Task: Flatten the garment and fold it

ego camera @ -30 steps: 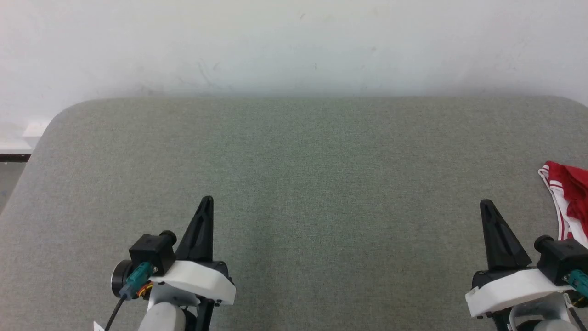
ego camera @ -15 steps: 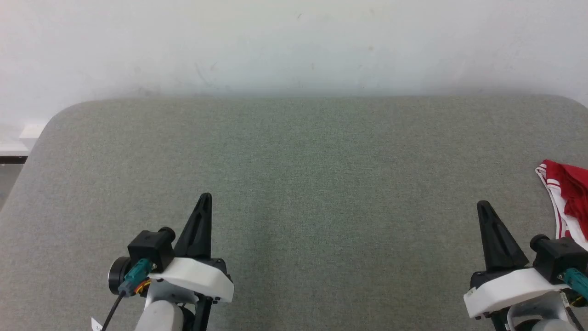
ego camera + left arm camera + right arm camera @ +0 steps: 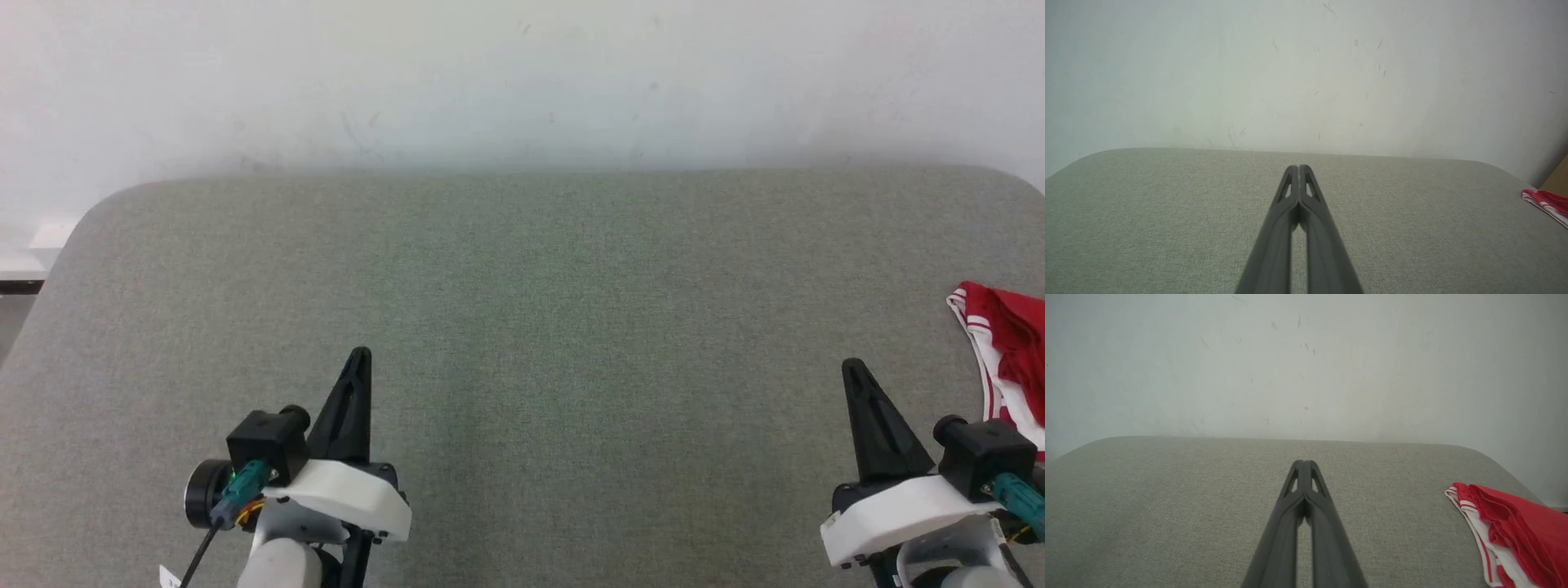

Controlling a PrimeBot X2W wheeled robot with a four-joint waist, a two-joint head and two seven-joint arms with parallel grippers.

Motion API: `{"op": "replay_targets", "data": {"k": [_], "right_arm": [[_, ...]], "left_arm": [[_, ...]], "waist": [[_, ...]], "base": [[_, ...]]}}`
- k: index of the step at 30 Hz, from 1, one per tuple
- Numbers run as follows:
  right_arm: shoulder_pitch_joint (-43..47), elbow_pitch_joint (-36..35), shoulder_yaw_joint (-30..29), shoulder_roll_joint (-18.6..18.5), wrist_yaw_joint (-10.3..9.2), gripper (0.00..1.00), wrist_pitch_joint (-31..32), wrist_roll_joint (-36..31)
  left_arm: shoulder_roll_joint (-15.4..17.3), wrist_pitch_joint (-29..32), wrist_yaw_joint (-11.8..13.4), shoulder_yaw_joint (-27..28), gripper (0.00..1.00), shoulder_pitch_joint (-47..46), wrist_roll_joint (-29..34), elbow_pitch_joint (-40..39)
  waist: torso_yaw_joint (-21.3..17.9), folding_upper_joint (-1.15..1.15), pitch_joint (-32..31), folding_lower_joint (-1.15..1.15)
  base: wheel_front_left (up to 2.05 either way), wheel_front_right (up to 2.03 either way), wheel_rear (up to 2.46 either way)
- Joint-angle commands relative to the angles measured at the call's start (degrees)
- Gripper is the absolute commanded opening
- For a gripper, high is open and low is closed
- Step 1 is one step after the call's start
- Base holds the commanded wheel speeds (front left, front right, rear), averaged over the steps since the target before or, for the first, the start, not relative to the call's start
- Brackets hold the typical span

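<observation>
Rightward, red-and-white garment (image 3: pixel 1011 336) bunched at the desk (image 3: pixel 571 310) edge, near the right pincer (image 3: pixel 852 369) but not touching, left pincer (image 3: pixel 360 356) far off, both closed tight, empty.

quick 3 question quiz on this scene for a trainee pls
1. Which gripper is nearer the garment: A the left gripper, or B the right gripper?
2. True or false: the garment is spread out flat.
3. Fill in: both grippers are ___ and hold nothing.

Key: 1 B. 2 False; it lies bunched on the right side of the table. 3 shut.
</observation>
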Motion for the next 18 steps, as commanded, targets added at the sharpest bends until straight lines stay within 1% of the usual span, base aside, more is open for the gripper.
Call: {"op": "replay_targets", "data": {"k": [1,18], "right_arm": [[-0.6,0.1,0.3,0.1,-0.03,0.00,0.2,-0.4],[-1.0,0.1,0.8,0.1,-0.05,0.00,1.1,-1.5]], "left_arm": [[0.0,0.5,0.4,0.3,0.00,0.9,0.7,-0.6],[-0.1,2.3,0.9,1.0,0.00,1.8,2.4,-2.4]], "waist": [[-0.1,0.00,0.0,0.00],[-0.5,0.00,0.0,0.00]], "base": [[0.00,0.00,0.00],[0.00,0.00,0.00]]}}
